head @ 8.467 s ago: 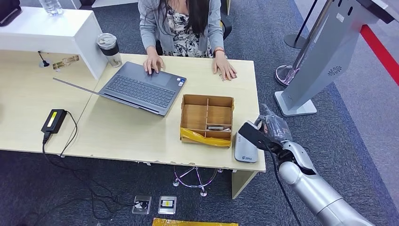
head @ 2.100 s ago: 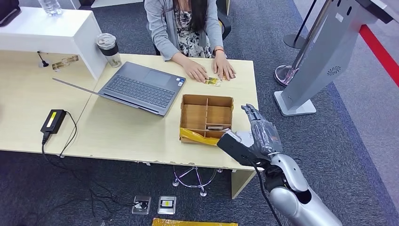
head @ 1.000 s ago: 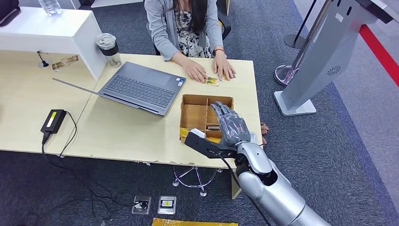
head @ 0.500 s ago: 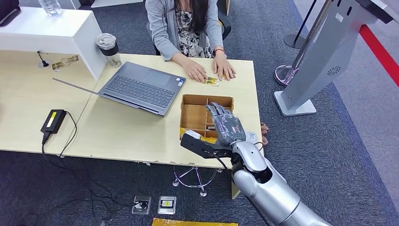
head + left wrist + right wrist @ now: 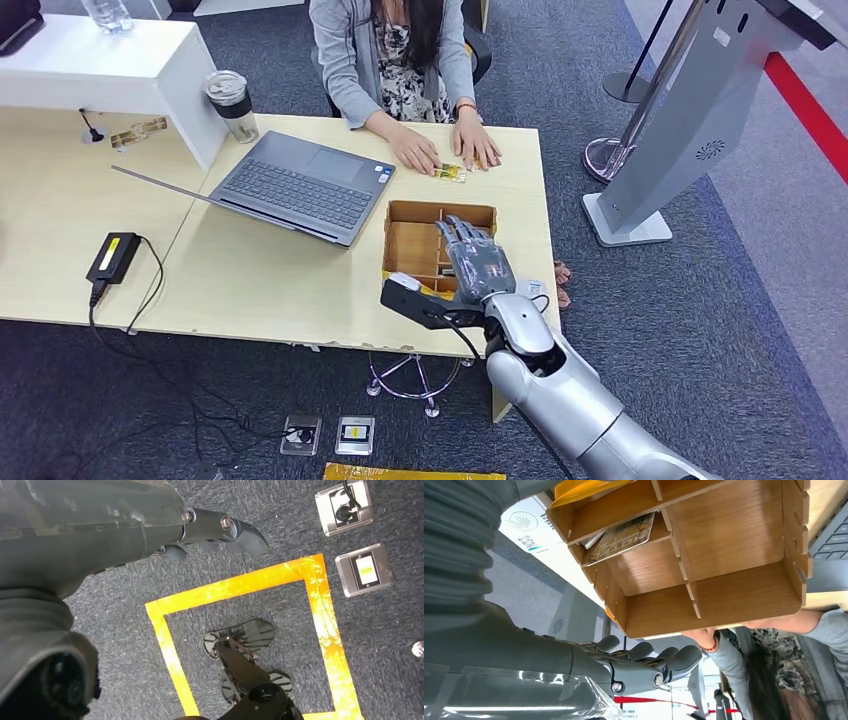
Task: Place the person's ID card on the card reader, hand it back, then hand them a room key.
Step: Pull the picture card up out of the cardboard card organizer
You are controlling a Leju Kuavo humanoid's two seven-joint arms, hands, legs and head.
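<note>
Right hand (image 5: 473,262) over the wooden divided box (image 5: 415,247) on the counter (image 5: 270,280), fingers (image 5: 651,660) spread and empty, card (image 5: 621,536) lying in one compartment, person's hands (image 5: 415,152) touching ID card (image 5: 451,173).

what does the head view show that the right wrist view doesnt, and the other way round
Head view alone: the whole desk, the laptop, a lidded cup, a black power adapter, and the ID card under the person's hands.

Right wrist view alone: a printed card lying in one compartment, and the card reader with its logo and QR code beside the box.

Both: the wooden divided box, the right hand with fingers spread above it, and the person.
</note>
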